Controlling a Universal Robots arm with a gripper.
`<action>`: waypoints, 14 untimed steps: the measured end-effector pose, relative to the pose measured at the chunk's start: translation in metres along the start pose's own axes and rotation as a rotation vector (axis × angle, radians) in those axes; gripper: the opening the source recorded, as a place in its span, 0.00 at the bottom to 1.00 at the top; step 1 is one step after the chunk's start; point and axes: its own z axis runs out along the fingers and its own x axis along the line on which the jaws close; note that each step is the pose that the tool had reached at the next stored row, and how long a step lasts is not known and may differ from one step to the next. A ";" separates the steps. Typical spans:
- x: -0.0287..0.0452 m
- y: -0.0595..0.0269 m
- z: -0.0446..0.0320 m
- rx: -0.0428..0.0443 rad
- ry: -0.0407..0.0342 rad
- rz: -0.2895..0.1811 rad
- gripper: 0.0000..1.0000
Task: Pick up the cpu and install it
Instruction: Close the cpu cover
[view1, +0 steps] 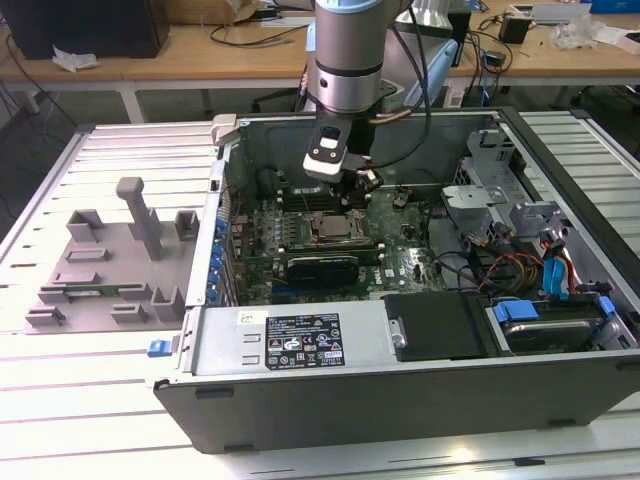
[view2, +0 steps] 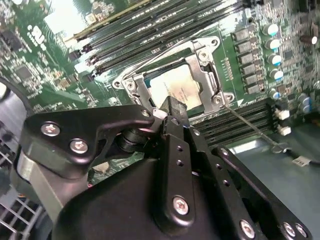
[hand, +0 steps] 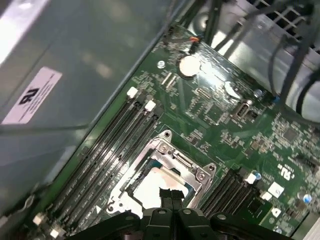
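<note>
Both wrist views show us the shiny silver square cpu (view2: 172, 85) (hand: 150, 187) seated in the metal-framed socket (view2: 207, 75), with the black gripper (view2: 170, 107) (hand: 167, 192) just above it, closed and holding nothing. The exterior view adds the open grey computer case (view1: 230, 340).

a silver-grey cylindrical arm segment (view1: 348, 70) with pale blue trim has black cables (view1: 426, 90) looping beside it. under it sits a white-and-black wrist block (view1: 327, 155). the matte black metal gripper (view2: 169, 106) is built of angular linked plates fastened with round silver screws (view2: 79, 146).
</note>
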 end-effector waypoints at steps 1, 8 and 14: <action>0.0000 0.0000 0.0000 0.0000 0.0001 -0.018 0.11; 0.0000 0.0000 0.0000 -0.0006 0.0013 -0.236 0.11; 0.0000 0.0000 0.0000 -0.0009 0.0019 -0.365 0.11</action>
